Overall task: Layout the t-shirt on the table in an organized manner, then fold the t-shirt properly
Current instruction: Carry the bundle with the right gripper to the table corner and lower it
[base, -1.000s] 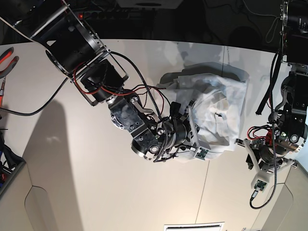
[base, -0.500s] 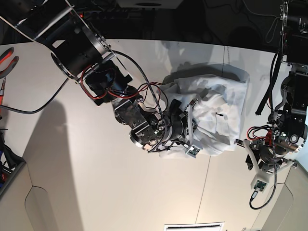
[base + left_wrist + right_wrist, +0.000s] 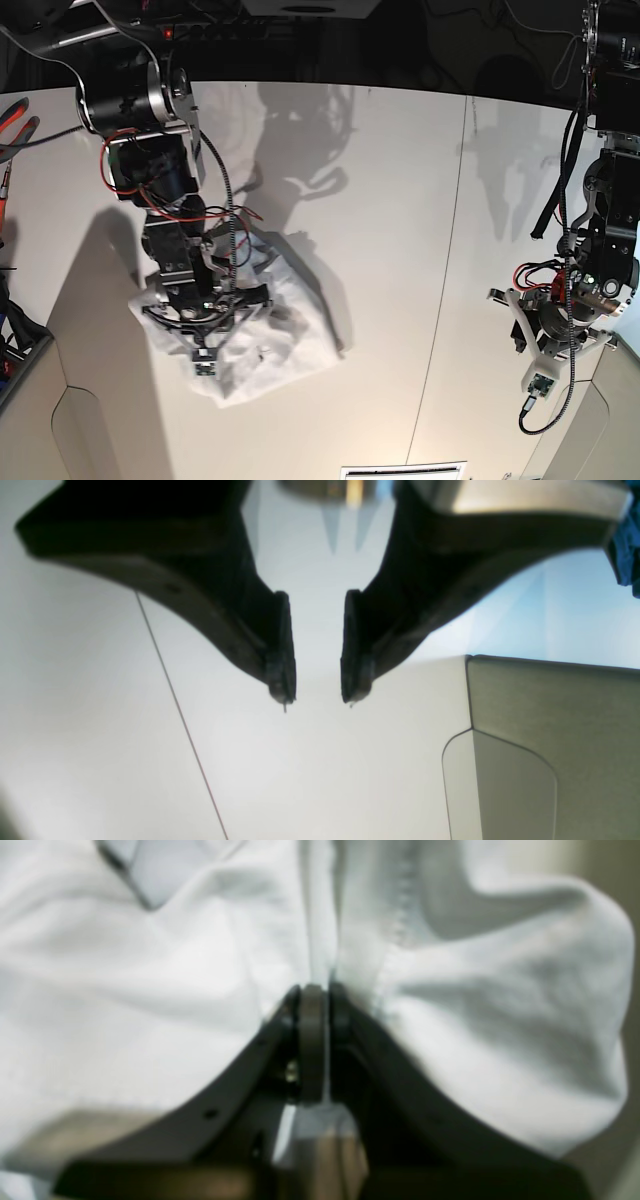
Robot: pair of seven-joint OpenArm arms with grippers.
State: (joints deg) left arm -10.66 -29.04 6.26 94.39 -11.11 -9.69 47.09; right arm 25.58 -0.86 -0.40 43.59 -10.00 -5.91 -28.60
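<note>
Toward left front corner of table (image 3: pixel 380 150): t-shirt (image 3: pixel 290 330), white wrinkly cotton, bunched in lump. Right gripper (image 3: pixel 314 1005) black curved fingers pressed together, pinching stitched fold of shirt. Left gripper (image 3: pixel 316 680) near right edge over bare matte tabletop, jaws spread, nothing between. Thin dark seam line (image 3: pixel 180 720) crosses top.

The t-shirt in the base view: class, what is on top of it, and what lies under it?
The right hand sits over the t-shirt, shut on a fold. Around it the bare table shows; whatever lies directly beneath the bunched cloth is covered.
</note>
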